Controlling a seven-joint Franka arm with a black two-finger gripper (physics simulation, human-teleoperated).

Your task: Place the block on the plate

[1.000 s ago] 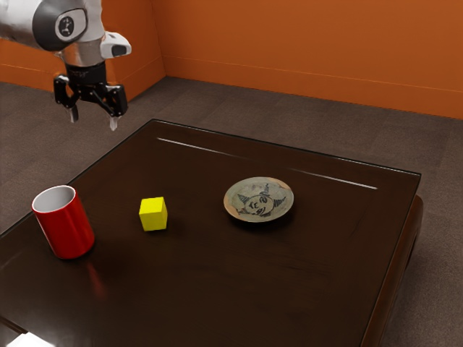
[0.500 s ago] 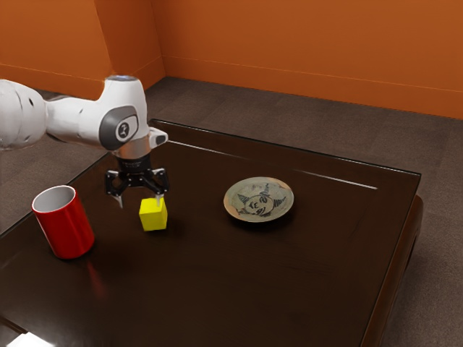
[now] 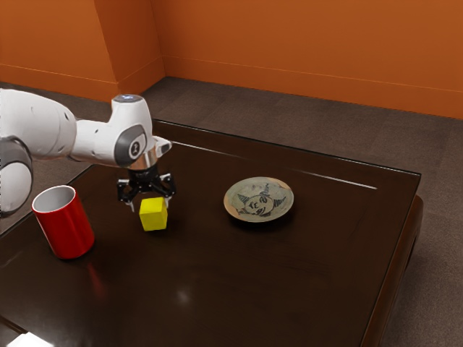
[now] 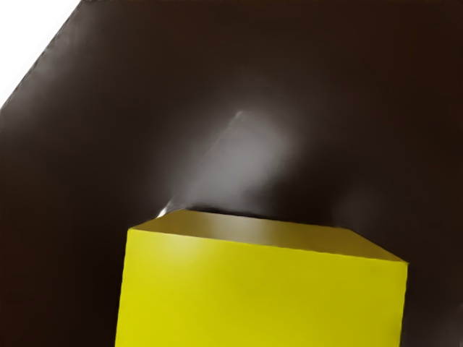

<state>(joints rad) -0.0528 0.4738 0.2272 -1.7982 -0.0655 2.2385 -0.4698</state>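
Note:
My black gripper point(image 3: 150, 207) is low over the table in the exterior view, its two fingers spread wide and open. The yellow block point(image 3: 153, 215) rests on the table just under and between the fingertips; whether either one touches it I cannot tell. Large at the lower edge of the wrist view is the same block point(image 4: 260, 296). A round greyish plate point(image 3: 258, 199) with dark drawings lies on the table, toward the exterior view's right from the block, with a gap between them.
A red mug point(image 3: 64, 223) stands on the dark table point(image 3: 289, 282), toward the exterior view's left from the block. Beyond the table's far edge are carpet and an orange wall point(image 3: 311, 50). A white bright patch point(image 3: 29, 340) shows at the near left corner.
My hand has come from high above the table's far left side down to the block, with a last small move lower and toward the exterior view's right. Block, plate and mug have stayed put.

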